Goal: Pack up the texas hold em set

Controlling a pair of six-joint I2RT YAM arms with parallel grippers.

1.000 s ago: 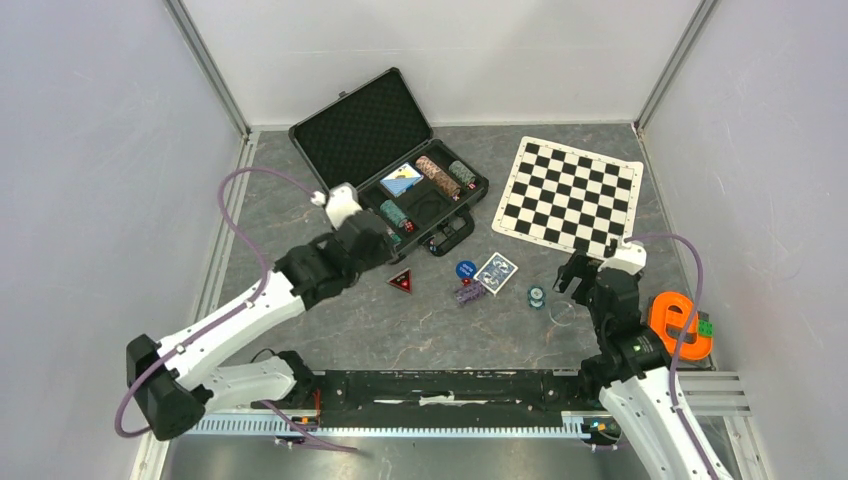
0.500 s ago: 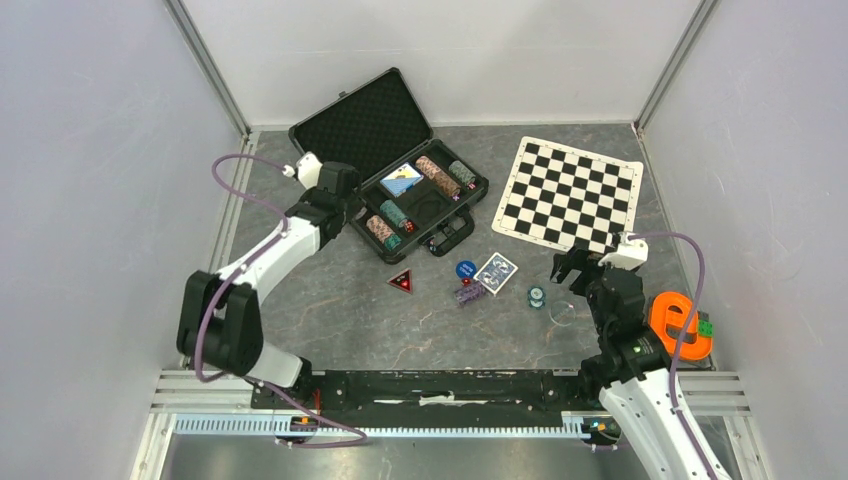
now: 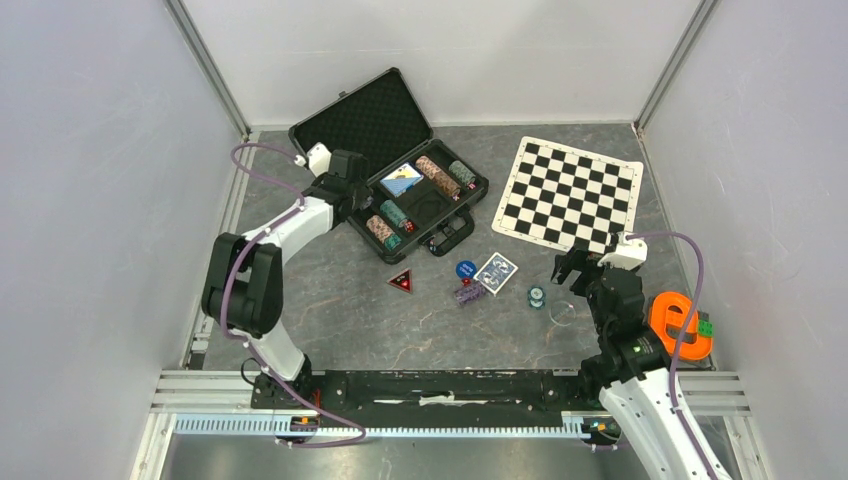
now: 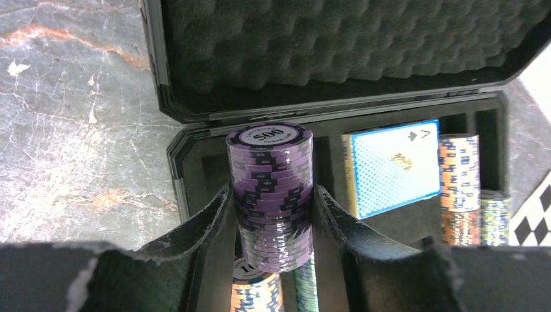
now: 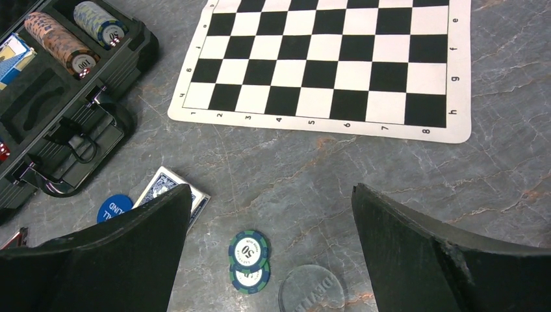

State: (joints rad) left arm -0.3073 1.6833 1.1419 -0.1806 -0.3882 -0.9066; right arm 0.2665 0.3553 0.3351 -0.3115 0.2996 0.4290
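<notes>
From above, the open case (image 3: 365, 125) sits in the upper middle of the frame, with the left gripper (image 3: 358, 198) over its left end. A card deck (image 3: 496, 272), blue button (image 3: 465, 268) and green chips (image 3: 536, 296) lie at lower right, near the right gripper (image 3: 572, 268).

Left wrist: the jaws clamp a purple chip stack (image 4: 271, 195) above the case.

Right wrist: the jaws are spread wide and hold nothing, with the green chips below them.

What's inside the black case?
Inside the case are a blue card deck and rows of striped chips. The left gripper holds a purple chip stack over it, covering only a small part of what lies beneath.
</notes>
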